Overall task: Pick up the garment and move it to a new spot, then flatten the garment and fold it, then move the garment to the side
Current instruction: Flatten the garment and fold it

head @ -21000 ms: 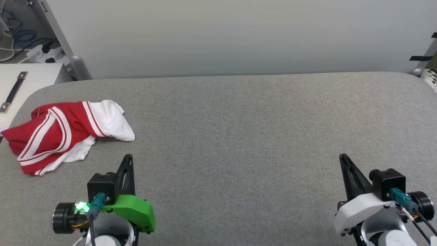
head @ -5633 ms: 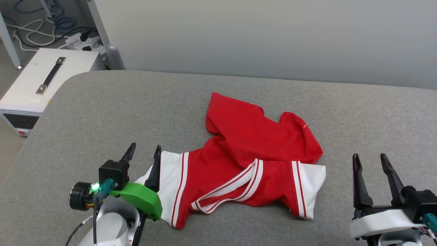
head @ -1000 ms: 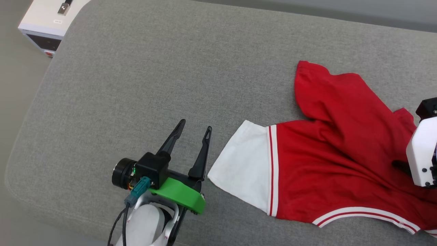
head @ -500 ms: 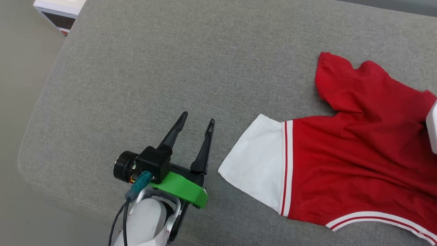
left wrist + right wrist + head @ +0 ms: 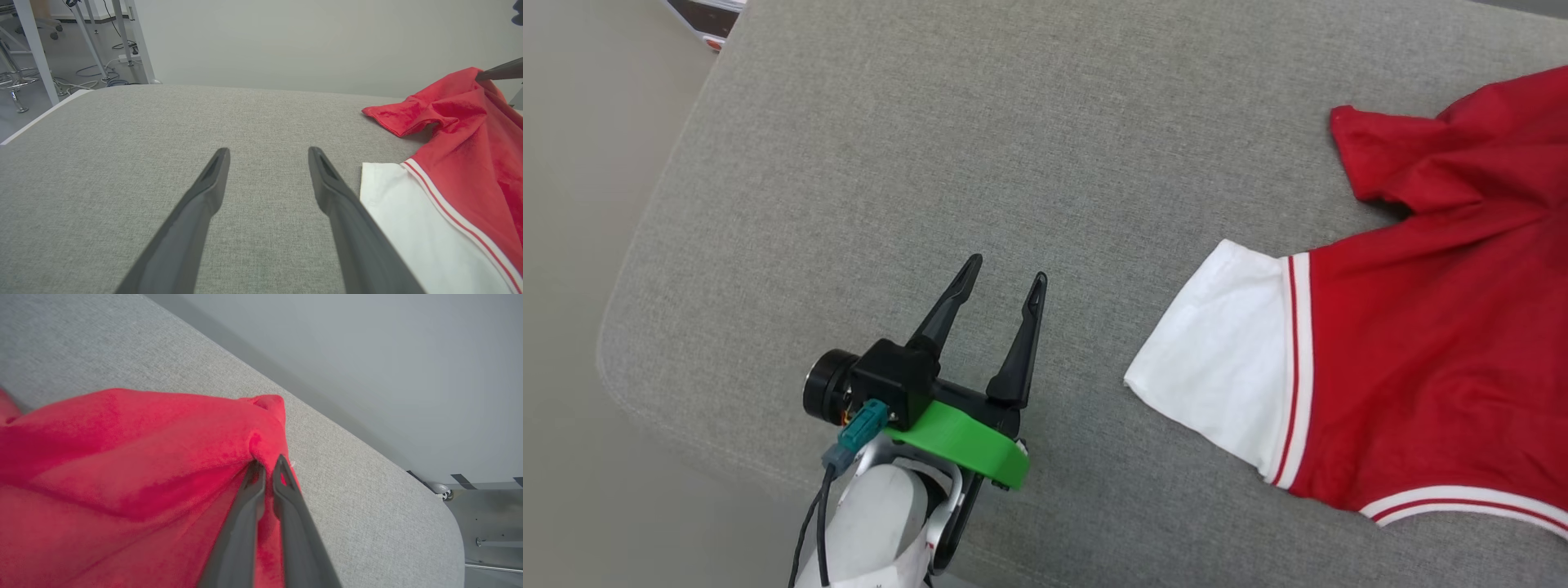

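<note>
R gripper (image 5: 267,467) clamped on garment (image 5: 1421,343) fold, mid-frame. L gripper (image 5: 1006,276) spread wide, lower left, clear of sleeve.

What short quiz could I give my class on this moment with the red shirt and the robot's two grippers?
1. Which gripper is shut on the red shirt?
2. True or false: the left gripper holds the white sleeve.
3. Where is the white sleeve? (a) lying flat on the grey surface; (b) hanging over the surface's edge; (c) bunched up on top of the left gripper.

Key
1. The right gripper, which pinches a fold of red cloth.
2. False: its jaws stand open over bare surface, apart from the sleeve.
3. (a)
</note>
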You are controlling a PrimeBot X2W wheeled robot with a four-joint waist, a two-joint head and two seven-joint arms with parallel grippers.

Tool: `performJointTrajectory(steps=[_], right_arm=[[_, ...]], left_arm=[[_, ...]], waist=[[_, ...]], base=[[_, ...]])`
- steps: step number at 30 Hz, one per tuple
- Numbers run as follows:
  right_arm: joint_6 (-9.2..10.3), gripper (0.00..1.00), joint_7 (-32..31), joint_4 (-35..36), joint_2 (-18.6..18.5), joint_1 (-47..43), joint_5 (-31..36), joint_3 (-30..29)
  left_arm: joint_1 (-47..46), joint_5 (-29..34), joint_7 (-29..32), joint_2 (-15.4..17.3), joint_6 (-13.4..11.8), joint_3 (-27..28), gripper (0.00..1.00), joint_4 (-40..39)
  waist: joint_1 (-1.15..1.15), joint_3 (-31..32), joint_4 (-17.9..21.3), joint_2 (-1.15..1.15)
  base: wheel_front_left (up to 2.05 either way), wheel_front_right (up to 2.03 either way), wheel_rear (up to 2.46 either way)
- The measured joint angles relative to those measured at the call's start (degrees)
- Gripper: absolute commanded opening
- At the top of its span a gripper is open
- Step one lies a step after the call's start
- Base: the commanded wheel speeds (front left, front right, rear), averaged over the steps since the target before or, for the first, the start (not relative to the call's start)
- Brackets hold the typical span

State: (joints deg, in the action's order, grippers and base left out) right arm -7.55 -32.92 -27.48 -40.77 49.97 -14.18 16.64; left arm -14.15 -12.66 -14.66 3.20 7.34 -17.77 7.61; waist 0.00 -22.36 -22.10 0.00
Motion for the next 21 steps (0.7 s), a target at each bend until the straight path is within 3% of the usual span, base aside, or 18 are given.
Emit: performJointTrajectory(steps=[6,7,8,14,21], right_arm=[[0.00,0.01,9.2,-9.3,2.5,3.0,3.3,0.1],[0.00,0.60,9.9,-10.5,3.0,3.0,3.3,0.1],[0.00,1.00,10.5,-12.0,3.7,2.9,3.3,0.2],[0.00,1.00,16.1,-16.5,6.2,2.8,1.4,0.2],[0.00,1.00,26.9,-16.5,7.3,0.7,-1.1,-1.0]], left_arm=[[0.0,-0.1,0.0,0.0,0.0,-0.2,1.00,0.0],[0.0,-0.1,0.0,0.0,0.0,-0.2,1.00,0.0],[0.0,-0.1,0.0,0.0,0.0,-0.2,1.00,0.1],[0.1,0.0,0.0,0.0,0.0,0.7,1.00,0.7],[0.5,0.4,0.0,0.0,0.0,2.1,1.00,1.5]], waist=[[0.00,-0.1,-1.1,0.00],[0.00,0.1,-1.1,0.00],[0.00,0.3,-1.0,0.00],[0.00,2.3,0.1,0.00],[0.00,5.8,2.6,0.00]], base=[[0.00,0.00,0.00],[0.00,0.00,0.00],[0.00,0.00,0.00],[0.00,0.00,0.00],[0.00,0.00,0.00]])
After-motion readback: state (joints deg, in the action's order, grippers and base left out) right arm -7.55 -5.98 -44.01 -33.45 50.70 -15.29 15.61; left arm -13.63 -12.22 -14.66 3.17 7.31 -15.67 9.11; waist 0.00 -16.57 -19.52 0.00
